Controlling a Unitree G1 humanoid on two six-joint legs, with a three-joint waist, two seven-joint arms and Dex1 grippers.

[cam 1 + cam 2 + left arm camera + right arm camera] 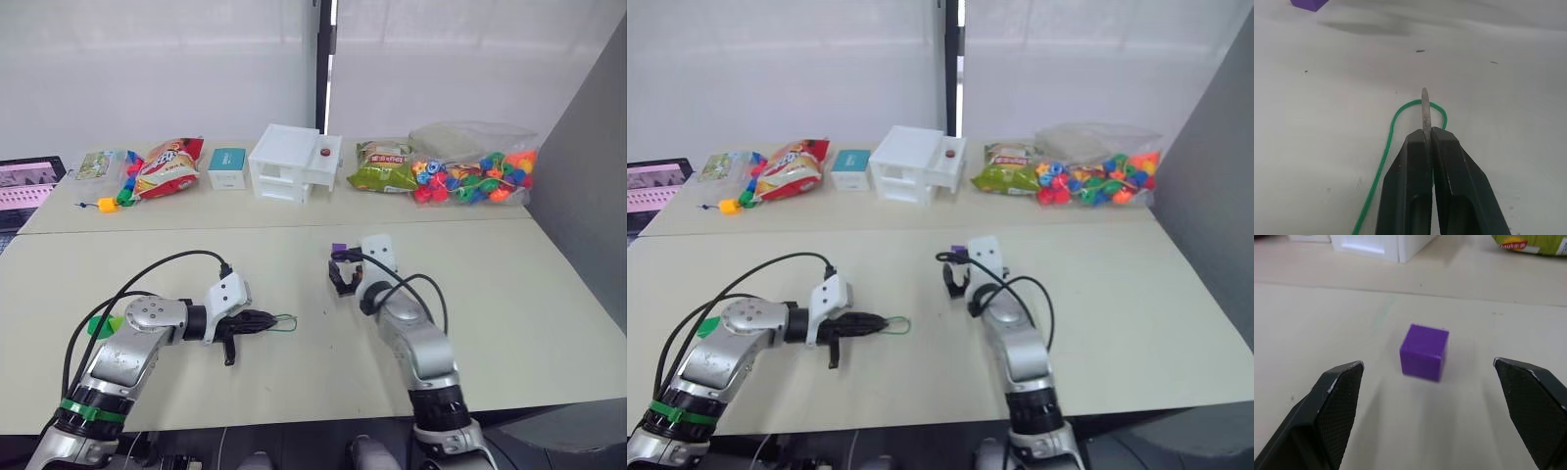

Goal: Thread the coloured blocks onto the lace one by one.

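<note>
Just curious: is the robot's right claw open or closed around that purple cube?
Open: the right end effector has fingers spread apart, purple cube untouched beyond them.

No text fully readable. Green snack bag (1535,242) at the table's far edge has a red-and-yellow round logo in the right wrist view, letters too blurred to make out. Red and yellow snack bag (168,166) shows large print, unreadable. Small teal and white box (227,167) has a printed face, illegible. Laptop screen (27,183) at the far left shows pinkish content, no legible words. No numbers or signs elsewhere.
</note>
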